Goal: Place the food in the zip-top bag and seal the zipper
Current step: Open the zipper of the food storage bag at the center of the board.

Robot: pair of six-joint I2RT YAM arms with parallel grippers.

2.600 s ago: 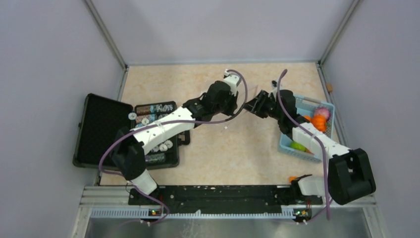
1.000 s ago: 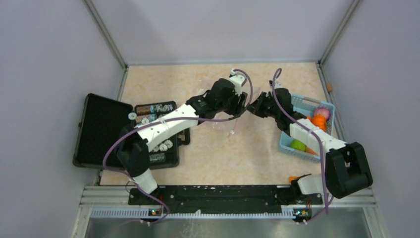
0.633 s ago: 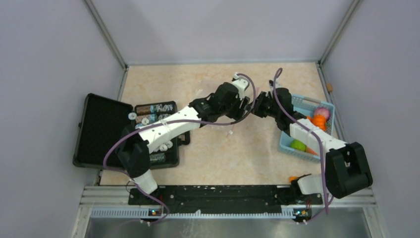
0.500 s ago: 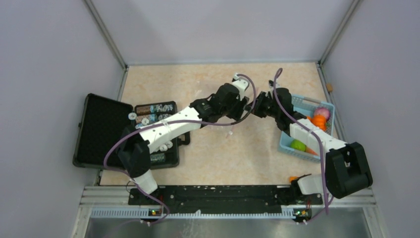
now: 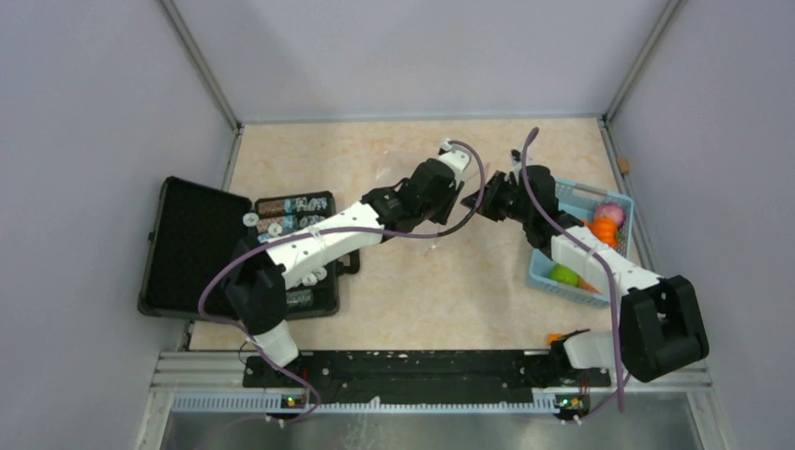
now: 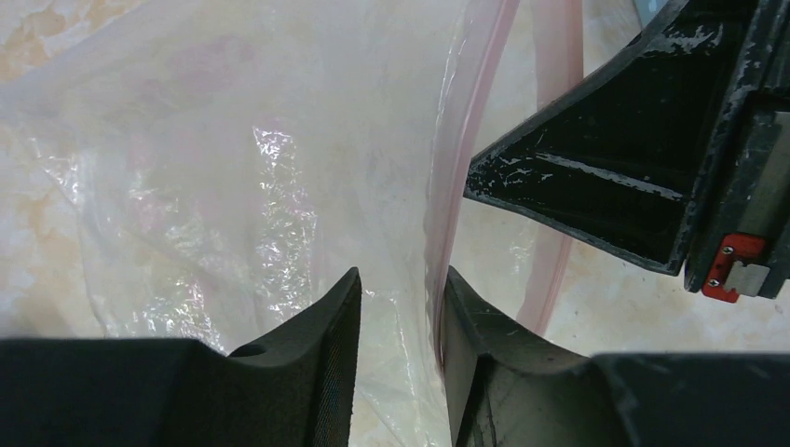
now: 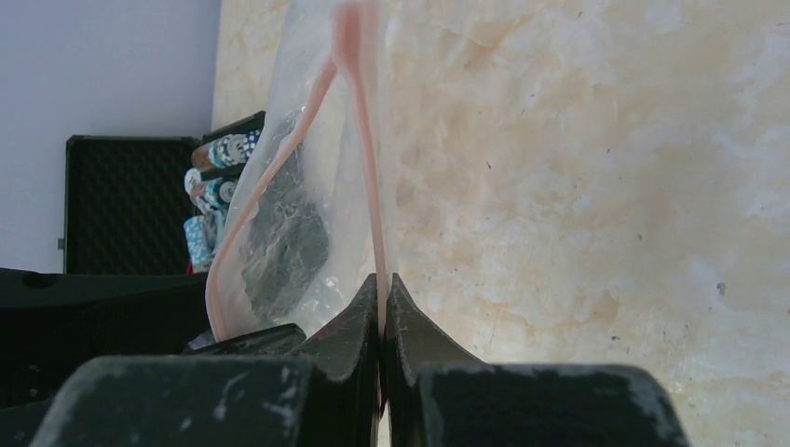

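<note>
At the back middle of the tabletop (image 5: 309, 159), the clear bag (image 6: 233, 177) is held up between the two claws. The right claw (image 7: 383, 284) is clamped together on one lip of the pink zipper (image 7: 365, 158), as is seen in its own wrist view. The left claw (image 6: 401, 289) is set narrowly apart, with the other lip and some film lying in the gap, close against one finger; no firm pinch is shown. The toy fruits (image 5: 605, 230) are seen in the blue basket (image 5: 574, 190) at the right, and none is made out in the bag. The step in hand is judged to be the opening of the bag's mouth, so little of the task is judged done. Next, the left claw probably has to be closed on its lip and the two lips drawn apart, gently, since the thin film may slip, before a fruit can be fetched.
</note>
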